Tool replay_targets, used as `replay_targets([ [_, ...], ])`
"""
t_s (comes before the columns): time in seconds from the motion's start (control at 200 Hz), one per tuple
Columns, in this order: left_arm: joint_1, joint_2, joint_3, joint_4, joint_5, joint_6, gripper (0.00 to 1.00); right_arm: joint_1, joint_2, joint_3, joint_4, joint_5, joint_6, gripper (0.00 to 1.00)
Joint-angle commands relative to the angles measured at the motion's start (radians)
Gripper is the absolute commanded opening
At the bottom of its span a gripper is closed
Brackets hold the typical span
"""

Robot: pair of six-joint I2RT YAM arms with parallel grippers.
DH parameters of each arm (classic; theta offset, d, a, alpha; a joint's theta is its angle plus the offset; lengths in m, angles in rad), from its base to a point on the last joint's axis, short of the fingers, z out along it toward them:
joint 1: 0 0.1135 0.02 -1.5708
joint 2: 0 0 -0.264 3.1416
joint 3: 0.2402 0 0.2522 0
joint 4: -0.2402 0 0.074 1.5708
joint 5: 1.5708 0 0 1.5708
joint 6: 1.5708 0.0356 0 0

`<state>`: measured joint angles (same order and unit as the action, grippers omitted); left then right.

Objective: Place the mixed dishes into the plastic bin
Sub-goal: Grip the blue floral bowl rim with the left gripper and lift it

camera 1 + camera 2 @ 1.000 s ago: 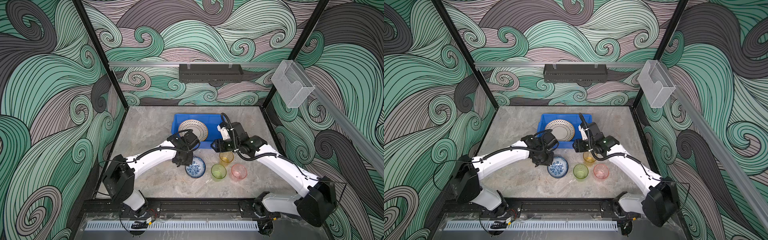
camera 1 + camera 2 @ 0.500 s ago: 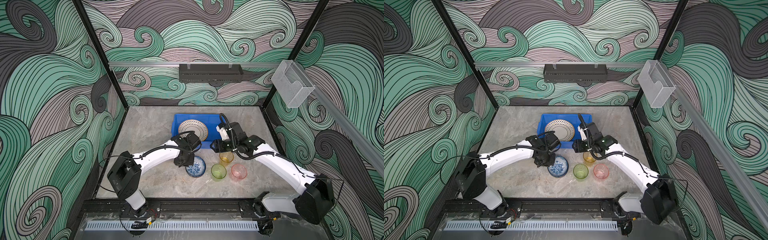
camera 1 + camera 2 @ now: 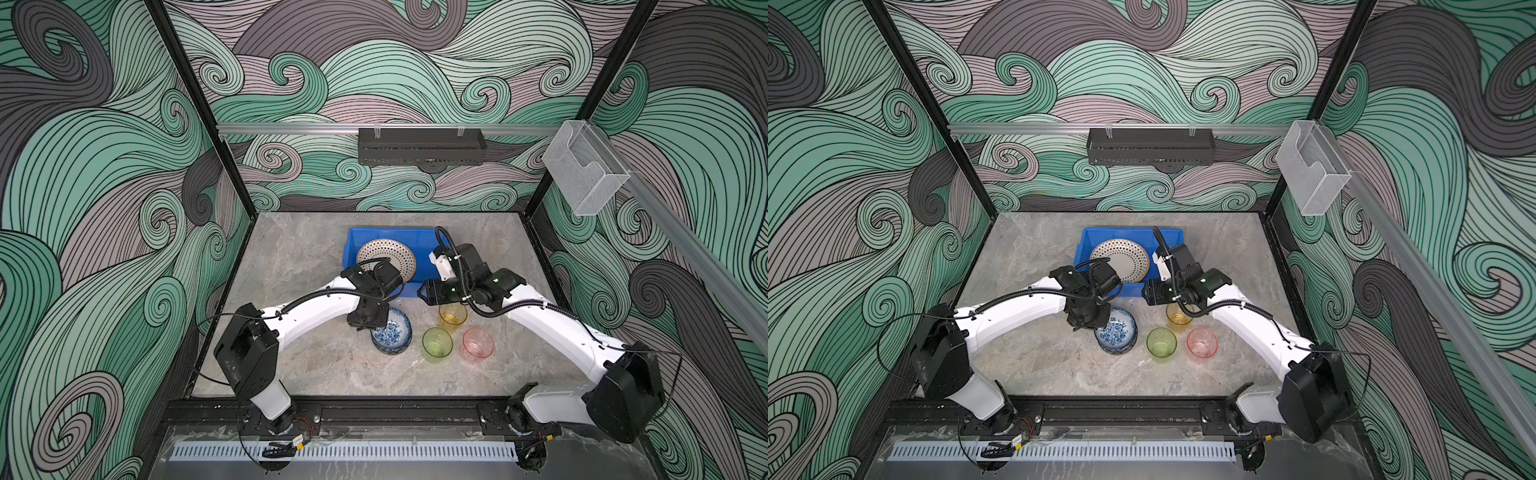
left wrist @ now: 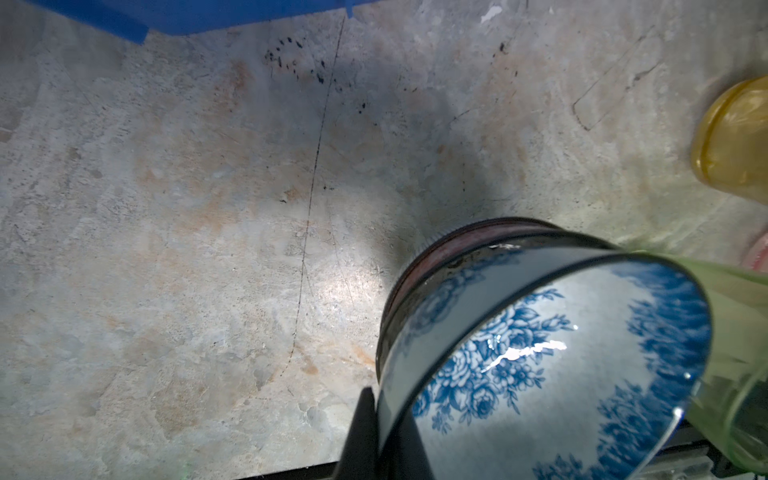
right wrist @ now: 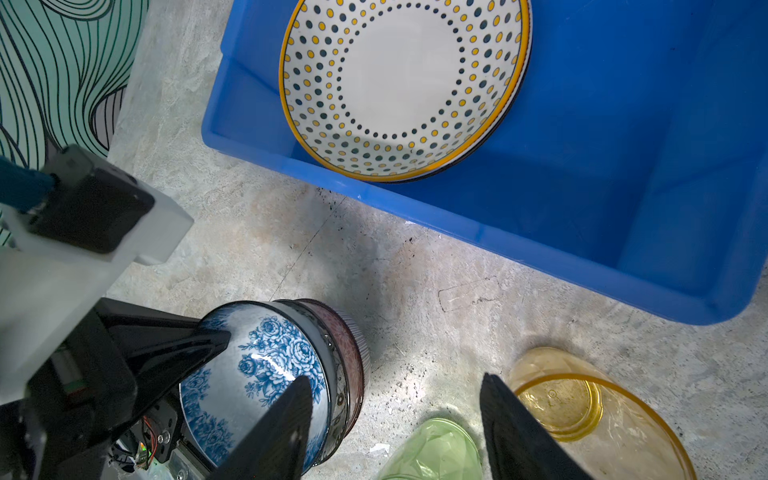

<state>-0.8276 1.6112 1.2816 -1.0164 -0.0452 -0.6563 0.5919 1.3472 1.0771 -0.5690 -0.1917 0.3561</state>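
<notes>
We see left gripper (image 5: 216,338) jaws pinching rim of blue-floral bowl (image 3: 392,334); bowl tilted, outside blue bin (image 3: 353,249), near its front wall. Right gripper (image 5: 395,380) jaws spread, holding nothing, near orange cup (image 3: 453,318). Dotted plate (image 3: 386,259) inside bin.

A black perforated tray (image 3: 422,146) hangs on the wave-patterned back wall (image 3: 395,75), a clear holder (image 3: 584,166) well right of it.

Left arm (image 3: 316,311) and right arm (image 3: 552,328): white tapered links are joined by boxy black joint housings (image 3: 245,357) with rounded corners. Black corrugated cables (image 3: 320,296) are routed along each link toward the tool. A white camera block (image 3: 441,266) is mounted behind the right gripper (image 5: 392,380), which is fitted with flat black wedge-shaped fingers (image 5: 286,424).
</notes>
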Motion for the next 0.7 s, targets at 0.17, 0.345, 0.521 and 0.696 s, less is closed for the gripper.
replay_targets([
  [0.17,0.007,-0.066,0.114,-0.084,-0.052,0.053,0.00,0.011,-0.003,0.020,0.023,-0.020,-0.008,0.65],
  [0.345,0.020,-0.071,0.138,-0.117,-0.088,0.063,0.00,0.014,-0.034,0.001,0.053,-0.020,-0.012,0.65],
  [0.521,0.050,-0.080,0.153,-0.113,-0.104,0.080,0.00,0.014,-0.076,-0.021,0.089,-0.007,-0.016,0.65],
  [0.696,0.094,-0.070,0.196,-0.107,-0.119,0.103,0.00,0.015,-0.097,-0.026,0.094,-0.003,-0.039,0.65],
])
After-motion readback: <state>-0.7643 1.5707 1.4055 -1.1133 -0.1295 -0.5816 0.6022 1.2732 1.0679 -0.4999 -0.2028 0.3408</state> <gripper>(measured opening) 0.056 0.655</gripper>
